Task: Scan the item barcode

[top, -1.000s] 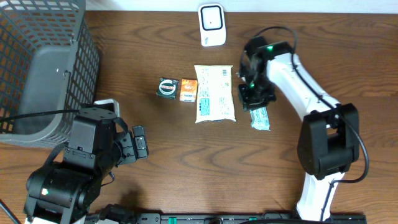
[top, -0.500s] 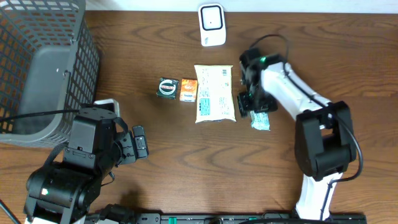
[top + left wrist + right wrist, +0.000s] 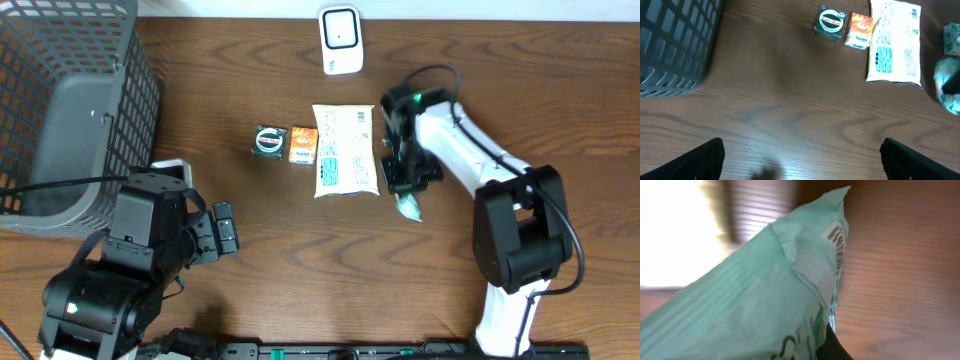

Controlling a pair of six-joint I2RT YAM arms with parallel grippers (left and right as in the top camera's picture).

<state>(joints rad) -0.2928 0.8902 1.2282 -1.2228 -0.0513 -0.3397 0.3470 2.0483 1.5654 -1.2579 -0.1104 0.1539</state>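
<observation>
The bench (image 3: 300,250) is brown wood with dark wavy lines. It looks smooth and a little shiny. The basket (image 3: 140,80) is dull grey plastic, made like a net with square holes. The green packet (image 3: 740,310) is thin, wrinkly plastic with a soft shine. The white bag (image 3: 346,150) is smooth, glossy plastic. The scanner (image 3: 340,40) is smooth white plastic. The right arm (image 3: 470,140) has a shiny white plastic shell.

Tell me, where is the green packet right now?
The green packet hangs from the right gripper, right of centre overhead, beside the white pouch.
</observation>
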